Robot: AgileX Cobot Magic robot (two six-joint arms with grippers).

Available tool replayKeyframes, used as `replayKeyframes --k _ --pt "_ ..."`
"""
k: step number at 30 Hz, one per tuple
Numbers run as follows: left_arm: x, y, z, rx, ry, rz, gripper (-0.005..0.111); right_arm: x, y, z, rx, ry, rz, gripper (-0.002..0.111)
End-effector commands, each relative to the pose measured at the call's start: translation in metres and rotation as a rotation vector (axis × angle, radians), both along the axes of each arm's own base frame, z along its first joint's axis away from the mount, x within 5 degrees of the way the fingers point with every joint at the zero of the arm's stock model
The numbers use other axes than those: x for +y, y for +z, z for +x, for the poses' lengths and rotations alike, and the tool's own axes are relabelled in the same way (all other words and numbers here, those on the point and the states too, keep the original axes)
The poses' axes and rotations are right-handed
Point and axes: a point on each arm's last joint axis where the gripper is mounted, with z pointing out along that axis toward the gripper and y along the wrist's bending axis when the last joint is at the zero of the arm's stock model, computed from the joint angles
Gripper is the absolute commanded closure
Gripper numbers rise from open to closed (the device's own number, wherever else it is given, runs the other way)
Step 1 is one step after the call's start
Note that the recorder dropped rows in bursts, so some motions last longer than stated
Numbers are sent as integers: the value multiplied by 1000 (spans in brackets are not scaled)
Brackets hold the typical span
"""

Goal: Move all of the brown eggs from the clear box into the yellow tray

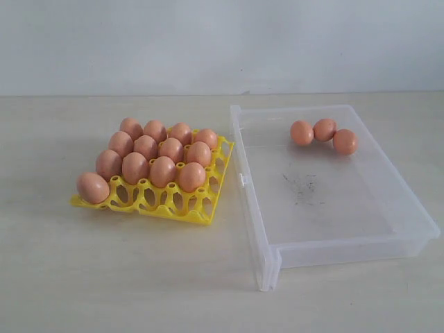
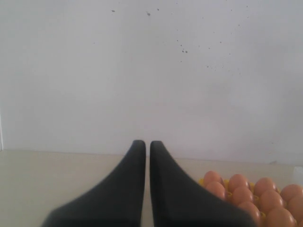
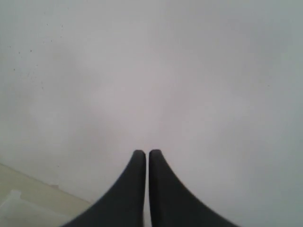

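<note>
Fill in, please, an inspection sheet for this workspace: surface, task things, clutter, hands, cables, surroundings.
Surface: pale matte table.
Job's things: the yellow tray holds thirteen brown eggs, and three front cups are free. To its right, the clear box holds three eggs, close together at its far end. There are dark scuffs on its bottom.
Clutter: nothing seen.
Hands: left hand shut, empty. Right hand shut, empty. Neither shows in the exterior view.
Cables: nothing seen.
Surroundings: plain white wall behind the table.
</note>
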Motion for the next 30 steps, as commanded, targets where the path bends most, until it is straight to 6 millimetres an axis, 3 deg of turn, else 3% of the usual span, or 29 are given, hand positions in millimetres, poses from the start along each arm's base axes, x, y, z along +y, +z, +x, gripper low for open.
replayKeyframes --k 1,6,11,22,30 --pt "0 1 0 -9 -2 -1 103 7 -17 1 31 51 -53 109" --pt "0 1 0 -9 -2 -1 103 13 -34 11 86 -16 -113 109" --pt "0 1 0 -9 -2 -1 103 22 -42 20 144 -47 -61 109" --pt "0 1 0 -9 -2 -1 103 67 -56 55 293 -67 -34 109" --pt "0 1 0 -9 -2 -1 103 86 -71 105 673 -76 62 109"
